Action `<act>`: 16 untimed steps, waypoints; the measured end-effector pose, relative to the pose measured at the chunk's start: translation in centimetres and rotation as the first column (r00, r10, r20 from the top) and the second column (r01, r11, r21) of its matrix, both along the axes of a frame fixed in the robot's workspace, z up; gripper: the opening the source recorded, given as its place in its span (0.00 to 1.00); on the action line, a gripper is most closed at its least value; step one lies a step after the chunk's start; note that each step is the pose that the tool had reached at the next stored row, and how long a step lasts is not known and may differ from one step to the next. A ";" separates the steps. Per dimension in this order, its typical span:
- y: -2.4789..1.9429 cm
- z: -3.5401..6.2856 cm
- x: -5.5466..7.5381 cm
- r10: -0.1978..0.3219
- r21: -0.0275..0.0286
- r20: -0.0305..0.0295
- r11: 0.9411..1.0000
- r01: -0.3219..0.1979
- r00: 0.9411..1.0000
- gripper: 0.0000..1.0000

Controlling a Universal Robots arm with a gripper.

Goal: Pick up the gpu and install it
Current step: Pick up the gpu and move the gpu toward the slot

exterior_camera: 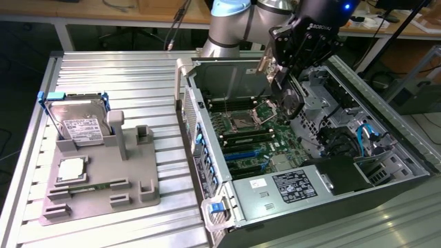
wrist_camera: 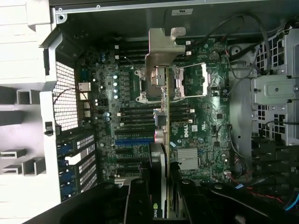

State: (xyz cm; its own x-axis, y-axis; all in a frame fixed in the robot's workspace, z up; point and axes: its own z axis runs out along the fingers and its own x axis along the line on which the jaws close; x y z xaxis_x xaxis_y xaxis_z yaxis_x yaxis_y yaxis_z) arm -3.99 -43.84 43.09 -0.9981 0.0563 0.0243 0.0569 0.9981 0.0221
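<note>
My gripper (exterior_camera: pixel 288 72) is shut on the gpu (exterior_camera: pixel 290 98) and holds it edge-down above the motherboard (exterior_camera: pixel 258 137) inside the open computer case (exterior_camera: pixel 386 129). In the exterior view the card hangs over the processor socket area, its silver bracket (exterior_camera: pixel 265 64) toward the back of the case. In the wrist view the gpu (wrist_camera: pixel 163 140) appears edge-on between my two dark fingers (wrist_camera: pixel 138 200), with its bracket (wrist_camera: pixel 163 46) at the far end. Below it lie the blue expansion slots (wrist_camera: pixel 133 140). The card sits clear of the board.
A grey fixture (exterior_camera: pixel 103 191) stands on the ribbed table at the exterior view's left, carrying a silver hard drive (exterior_camera: pixel 81 124), a processor chip (exterior_camera: pixel 71 169) and a memory stick (exterior_camera: pixel 90 187). A power supply (exterior_camera: pixel 289 186) and cables (exterior_camera: pixel 365 137) fill the case's near end.
</note>
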 end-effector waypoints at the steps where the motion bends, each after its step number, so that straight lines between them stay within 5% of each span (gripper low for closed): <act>1: 0.00 0.00 0.1 0.000 0.000 0.000 1.000 0.000 1.000 0.27; 16: 0.00 0.00 2.2 0.001 0.000 0.000 1.000 -0.001 1.000 0.27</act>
